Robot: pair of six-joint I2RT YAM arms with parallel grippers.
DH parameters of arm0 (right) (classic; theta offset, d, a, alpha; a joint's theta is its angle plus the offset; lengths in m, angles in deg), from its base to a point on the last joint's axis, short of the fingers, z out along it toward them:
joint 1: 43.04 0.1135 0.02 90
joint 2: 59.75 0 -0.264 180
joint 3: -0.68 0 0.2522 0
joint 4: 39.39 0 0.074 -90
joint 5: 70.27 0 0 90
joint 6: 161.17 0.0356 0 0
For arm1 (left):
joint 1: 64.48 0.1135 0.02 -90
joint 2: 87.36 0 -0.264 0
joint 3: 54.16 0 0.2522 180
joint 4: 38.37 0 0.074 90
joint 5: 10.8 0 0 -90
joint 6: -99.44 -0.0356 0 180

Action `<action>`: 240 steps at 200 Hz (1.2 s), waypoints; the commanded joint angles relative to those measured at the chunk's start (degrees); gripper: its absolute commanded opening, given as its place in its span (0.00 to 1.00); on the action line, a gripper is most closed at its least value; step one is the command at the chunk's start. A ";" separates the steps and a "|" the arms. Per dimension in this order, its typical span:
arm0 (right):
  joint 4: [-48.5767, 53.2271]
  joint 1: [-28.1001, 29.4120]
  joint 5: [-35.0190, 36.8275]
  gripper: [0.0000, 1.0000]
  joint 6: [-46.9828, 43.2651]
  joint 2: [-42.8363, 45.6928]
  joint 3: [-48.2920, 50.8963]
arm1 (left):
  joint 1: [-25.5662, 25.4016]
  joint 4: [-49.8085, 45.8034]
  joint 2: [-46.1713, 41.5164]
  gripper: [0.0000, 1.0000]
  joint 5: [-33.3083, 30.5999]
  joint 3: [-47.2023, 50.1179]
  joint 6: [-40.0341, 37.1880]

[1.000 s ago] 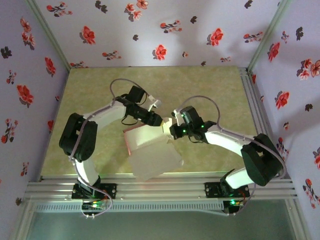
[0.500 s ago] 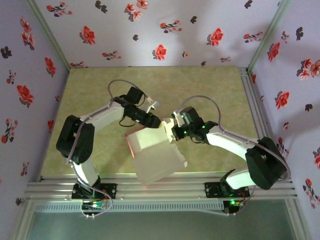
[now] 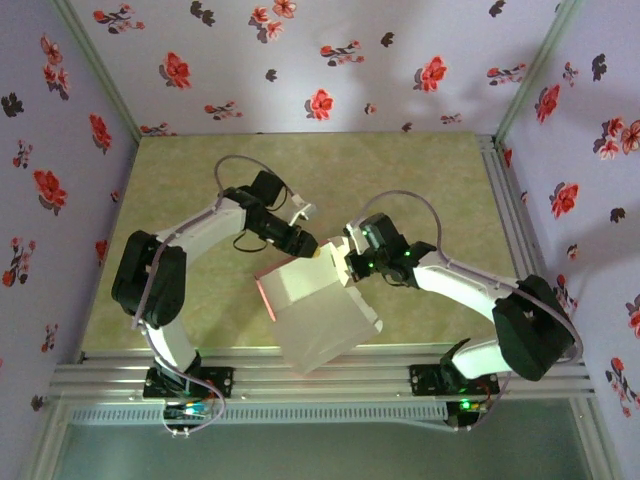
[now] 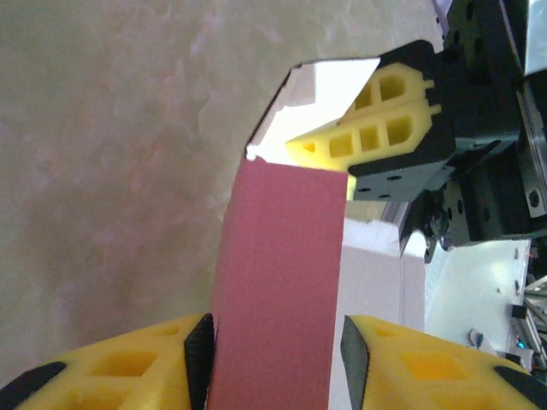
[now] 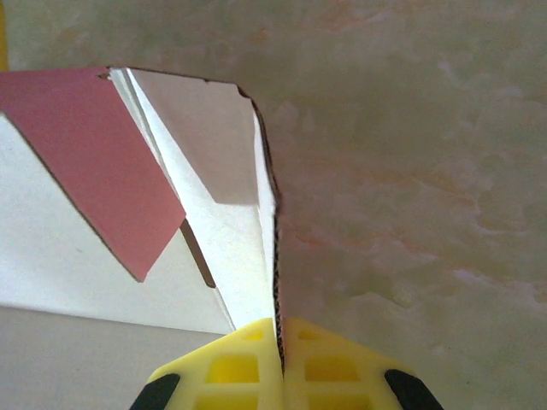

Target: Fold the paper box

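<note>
The paper box (image 3: 322, 318) is held up over the table's near middle, its pale grey-white face up and a pink edge at its left. My left gripper (image 3: 311, 249) is at its far edge. In the left wrist view the left gripper (image 4: 278, 346) stands open astride a salmon pink panel (image 4: 282, 256); the left pad touches it and the right pad sits just clear. My right gripper (image 3: 345, 266) is shut on the box's far right flap. Its fingers (image 5: 256, 367) pinch the thin card edge (image 5: 275, 256), with a pink flap (image 5: 94, 145) to the left. The same yellow fingers (image 4: 367, 137) show beyond the pink panel.
The olive-green tabletop (image 3: 200, 180) spreads behind and to both sides of the box. Flowered walls (image 3: 330, 60) close it in. An aluminium rail (image 3: 320, 375) runs along the near edge, with another rail (image 3: 510, 210) down the right side.
The box has shifted slightly right and toward the near edge, showing more pink at its left. The left jaws have widened a little. The right gripper's hold is unchanged.
</note>
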 commanded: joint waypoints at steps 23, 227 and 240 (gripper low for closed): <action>0.58 0.41 2.02 0.02 -0.85 -0.15 -1.92 | 0.40 -6.04 0.74 0.45 4.23 -1.51 -3.57; 2.18 -6.42 -11.34 0.43 5.67 7.35 -3.01 | -0.56 -6.65 2.06 0.32 -0.79 -1.83 -4.21; 3.06 -7.84 -13.71 0.43 4.59 7.02 -3.27 | -0.73 -6.31 1.71 0.32 -1.26 -1.68 -4.39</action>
